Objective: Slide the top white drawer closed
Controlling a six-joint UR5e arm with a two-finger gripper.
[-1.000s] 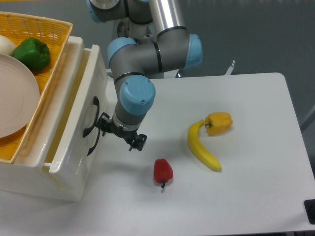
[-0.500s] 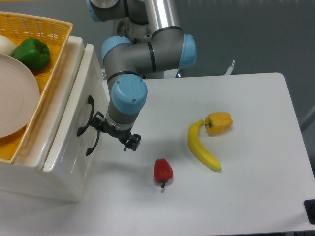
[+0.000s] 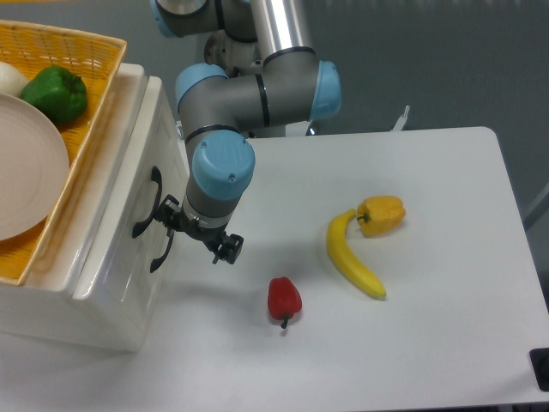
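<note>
1. Nearest the camera on the white table (image 3: 446,343) lies a red pepper (image 3: 284,299), stem toward the front edge; it sits well apart from me, to the side of the cabinet (image 3: 86,292)
2. Farther back lies a banana (image 3: 350,257), its upper tip touching a yellow pepper (image 3: 381,214); both rest out on the table, away from the cabinet
3. My gripper (image 3: 196,232) hangs below my blue wrist cap (image 3: 222,171), right up against the cabinet's front; my black fingers (image 3: 225,250) are seen from above and mostly hidden by the wrist, so I cannot tell how wide they stand; I see nothing held between them
4. The top white drawer (image 3: 133,184) is in the upper part of the cabinet, its glossy front panel looking nearly flush with the cabinet body; its black handle (image 3: 147,202) curves just beside my gripper, and whether I touch it I cannot tell
5. The lower drawer's handle (image 3: 163,248) shows just beneath, close under my fingers
6. Farthest, on top of the cabinet, sits a yellow wicker basket (image 3: 77,51) holding a white plate (image 3: 26,167) and a green pepper (image 3: 55,93)
</note>
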